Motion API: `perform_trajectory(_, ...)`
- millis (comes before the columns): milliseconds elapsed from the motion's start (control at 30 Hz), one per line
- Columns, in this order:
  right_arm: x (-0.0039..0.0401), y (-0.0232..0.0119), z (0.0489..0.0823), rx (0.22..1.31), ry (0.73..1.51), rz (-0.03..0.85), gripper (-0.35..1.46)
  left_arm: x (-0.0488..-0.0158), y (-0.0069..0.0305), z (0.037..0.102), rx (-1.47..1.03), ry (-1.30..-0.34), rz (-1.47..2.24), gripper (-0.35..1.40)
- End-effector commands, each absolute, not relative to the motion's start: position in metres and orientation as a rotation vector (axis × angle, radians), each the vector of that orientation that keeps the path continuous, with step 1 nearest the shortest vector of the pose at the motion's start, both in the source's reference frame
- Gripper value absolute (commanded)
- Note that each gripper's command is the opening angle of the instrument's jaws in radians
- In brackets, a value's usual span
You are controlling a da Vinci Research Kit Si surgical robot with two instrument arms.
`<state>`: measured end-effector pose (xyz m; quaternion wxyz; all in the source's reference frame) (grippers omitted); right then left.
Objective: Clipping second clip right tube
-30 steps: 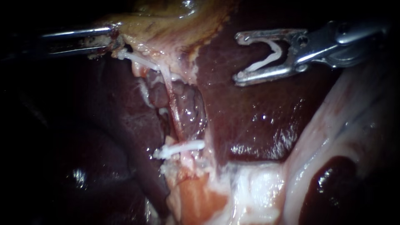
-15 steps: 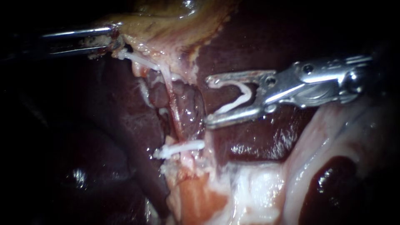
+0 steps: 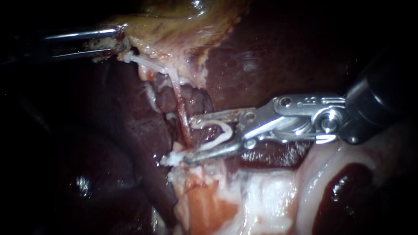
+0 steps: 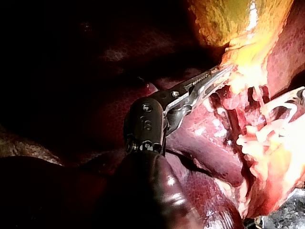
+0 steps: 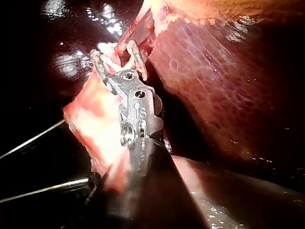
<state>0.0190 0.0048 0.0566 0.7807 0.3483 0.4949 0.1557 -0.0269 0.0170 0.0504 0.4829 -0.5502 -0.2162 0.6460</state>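
right instrument: silver jaws held spread, open white V-shaped clip seated against both | thin pink tube found at jaw mouth, scene centre | closed white clip seen on tube, touching lower jaw tip | left instrument: jaws pinched on yellowish gallbladder edge, far left

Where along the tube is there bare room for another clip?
Bare stretch of tube between the gallbladder above and the placed clip below; the right instrument carries its new clip there. Crowded at the placed clip.
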Motion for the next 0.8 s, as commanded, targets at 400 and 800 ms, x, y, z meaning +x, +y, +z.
perform_trajectory(400,0.0212,0.0033,0.0582,0.840,1.134,0.412,0.50,-0.0271,0.0170,0.0504,-1.340,-0.525,1.574,-0.35)
perform_trajectory(800,0.0215,0.0035,0.0563,0.918,1.208,0.438,0.50,-0.0272,0.0170,0.0504,-1.340,-0.525,1.574,-0.35)
